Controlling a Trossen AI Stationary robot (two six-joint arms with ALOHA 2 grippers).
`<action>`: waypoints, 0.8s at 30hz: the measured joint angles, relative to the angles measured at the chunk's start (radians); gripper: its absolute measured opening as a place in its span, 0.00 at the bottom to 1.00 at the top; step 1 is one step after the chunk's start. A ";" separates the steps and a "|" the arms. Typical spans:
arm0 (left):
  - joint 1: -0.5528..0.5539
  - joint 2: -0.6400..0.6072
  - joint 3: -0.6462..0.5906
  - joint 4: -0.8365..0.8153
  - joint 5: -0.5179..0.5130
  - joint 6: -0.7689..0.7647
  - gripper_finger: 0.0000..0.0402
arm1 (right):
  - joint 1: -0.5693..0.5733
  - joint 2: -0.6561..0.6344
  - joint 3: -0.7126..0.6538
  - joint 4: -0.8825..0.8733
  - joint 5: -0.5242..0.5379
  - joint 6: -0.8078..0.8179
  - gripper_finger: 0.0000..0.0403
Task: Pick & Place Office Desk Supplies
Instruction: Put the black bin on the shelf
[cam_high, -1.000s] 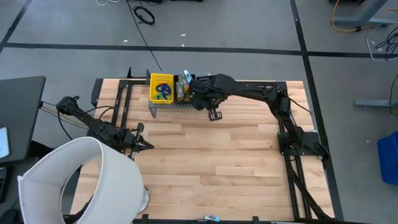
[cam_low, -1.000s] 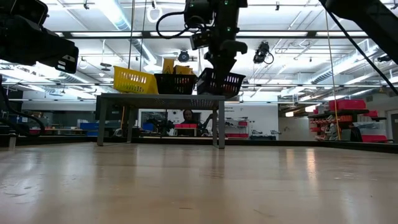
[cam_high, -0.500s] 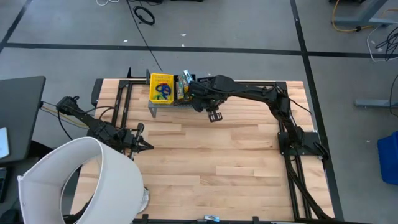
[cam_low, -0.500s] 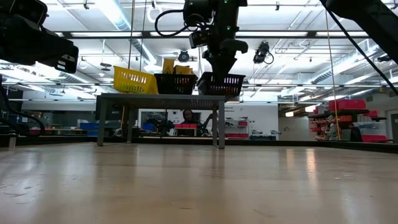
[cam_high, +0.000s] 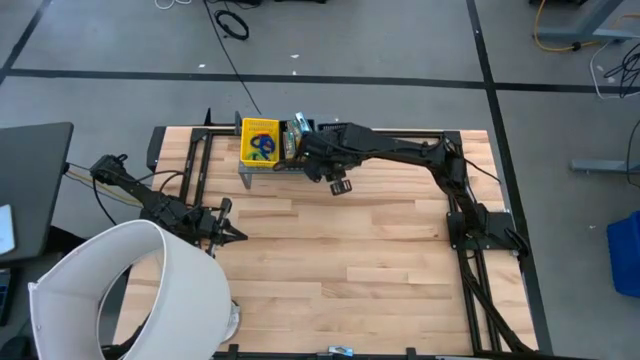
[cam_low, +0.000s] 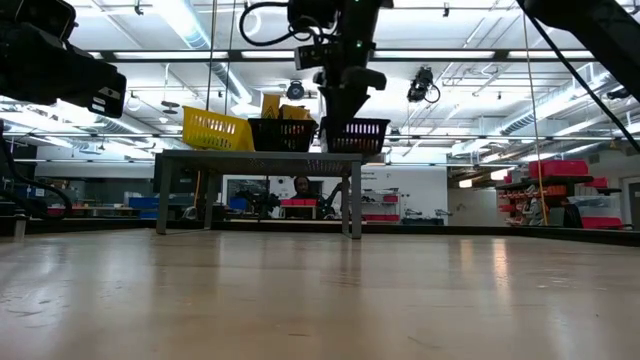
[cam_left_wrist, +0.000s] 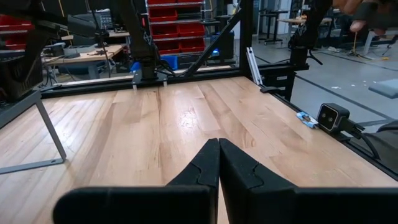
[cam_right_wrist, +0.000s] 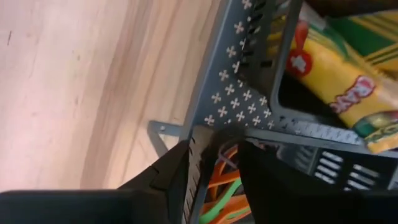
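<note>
The right arm reaches across the far edge of the table (cam_high: 350, 260), its gripper (cam_high: 318, 165) hanging over the dark bin (cam_right_wrist: 249, 93) farthest from the yellow bin (cam_high: 259, 140). Its fingers (cam_right_wrist: 180, 174) are parted, straddling the bin's perforated wall with nothing clamped between them. Orange and green loops (cam_right_wrist: 221, 186) lie tangled just past the fingers; a yellow-and-green crayon box (cam_right_wrist: 348, 74) lies in the neighbouring compartment. The left gripper (cam_left_wrist: 218, 163) is held above the table's left side, fingers pressed together, empty.
</note>
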 joint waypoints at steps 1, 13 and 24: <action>0.000 0.000 0.000 0.000 0.000 0.000 0.02 | 0.001 0.000 0.000 0.003 0.008 -0.006 0.36; 0.000 0.000 0.000 0.000 0.000 0.000 0.02 | 0.004 0.000 0.000 0.085 0.019 -0.070 0.36; 0.000 0.000 0.000 0.000 0.000 0.000 0.02 | 0.005 0.000 0.000 0.117 0.019 -0.070 0.36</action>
